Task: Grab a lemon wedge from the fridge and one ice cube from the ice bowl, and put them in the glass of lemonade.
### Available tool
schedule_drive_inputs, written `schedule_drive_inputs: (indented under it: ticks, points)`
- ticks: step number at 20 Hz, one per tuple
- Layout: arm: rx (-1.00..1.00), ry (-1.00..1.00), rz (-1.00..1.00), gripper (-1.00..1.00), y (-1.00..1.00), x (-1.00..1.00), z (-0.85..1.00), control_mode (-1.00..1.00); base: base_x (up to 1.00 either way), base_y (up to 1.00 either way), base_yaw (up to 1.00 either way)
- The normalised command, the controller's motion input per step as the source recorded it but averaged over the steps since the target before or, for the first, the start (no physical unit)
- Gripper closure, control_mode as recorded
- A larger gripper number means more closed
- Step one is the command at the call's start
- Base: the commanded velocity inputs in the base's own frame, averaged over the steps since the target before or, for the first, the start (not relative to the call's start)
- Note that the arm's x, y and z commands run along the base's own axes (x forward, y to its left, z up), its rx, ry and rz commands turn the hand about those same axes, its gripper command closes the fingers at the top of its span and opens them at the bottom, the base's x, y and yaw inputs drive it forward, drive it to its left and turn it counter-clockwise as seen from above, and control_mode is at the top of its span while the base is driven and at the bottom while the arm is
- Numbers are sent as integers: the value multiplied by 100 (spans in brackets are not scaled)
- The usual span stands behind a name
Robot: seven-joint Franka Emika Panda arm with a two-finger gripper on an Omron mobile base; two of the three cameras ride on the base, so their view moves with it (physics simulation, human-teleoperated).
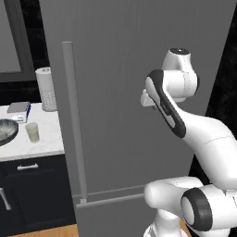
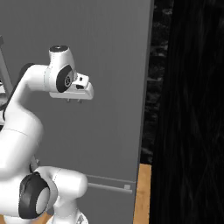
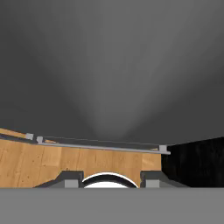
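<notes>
- Left base view has the big grey fridge in front, door closed, its long bar handle at the left edge.
- Beside it, the white counter holds the ice bowl, the paper-towel roll and the glass of lemonade.
- Right base view shows a dark wall and wood floor instead.
- Hand view: gripper points down the door, fingers apart, holding nothing.
</notes>
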Motion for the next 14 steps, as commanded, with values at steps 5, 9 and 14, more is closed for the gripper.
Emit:
schedule_drive_inputs:
  ticks: [5,9,14]
  points:
    - [0,0,5,-100,11,-61,-3,-100,0,0,0]
    - [0,0,6,-100,54,-100,-21,-100,0,0,0]
    - [0,2,0,-100,72,-89,-26,-100,0,0,0]
